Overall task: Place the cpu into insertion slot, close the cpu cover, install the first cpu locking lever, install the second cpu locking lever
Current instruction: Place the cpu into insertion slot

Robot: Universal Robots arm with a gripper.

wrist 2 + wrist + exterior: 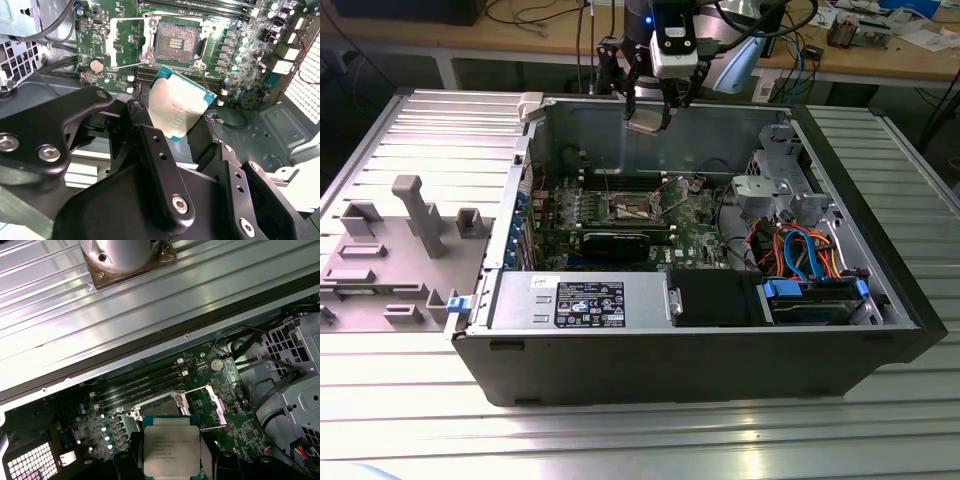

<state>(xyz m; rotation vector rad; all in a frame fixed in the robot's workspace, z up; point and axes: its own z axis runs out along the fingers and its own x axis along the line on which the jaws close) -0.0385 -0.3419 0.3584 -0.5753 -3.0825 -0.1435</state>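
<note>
**Cpu held over the open computer, not yet seated**

The cpu (647, 120) is clamped edge to edge in the pincer (650, 100), which hangs above the rear wall of the computer case (670, 362) in the exterior view. In both wrist views the two black fingers (150, 145) press on opposite edges of the chip, closed only as far as its width allows. Its pale metal face (171, 452) points up toward the cameras.

The insertion slot (176, 42) lies below on the green circuit board (240, 60), well apart from the chip. Its dark centre is bare. The cpu cover (120, 42) is swung open beside the slot, so the way in is clear. In the first wrist view the slot (159, 409) sits just past the chip's far edge, with the cover (212, 402) standing up next to it.

So the work stands at the first step, placing the chip. Nothing of the cover or the levers is done. By my reading, this step calls for bringing the chip squarely over the slot, level, with its edges parallel to the metal rim. Whether its corner marks match the slot cannot be told. A tilted or offset descent could harm the contacts, so gentle, straight travel matters. The case rests on the ribbed metal counter (620, 440).
</note>
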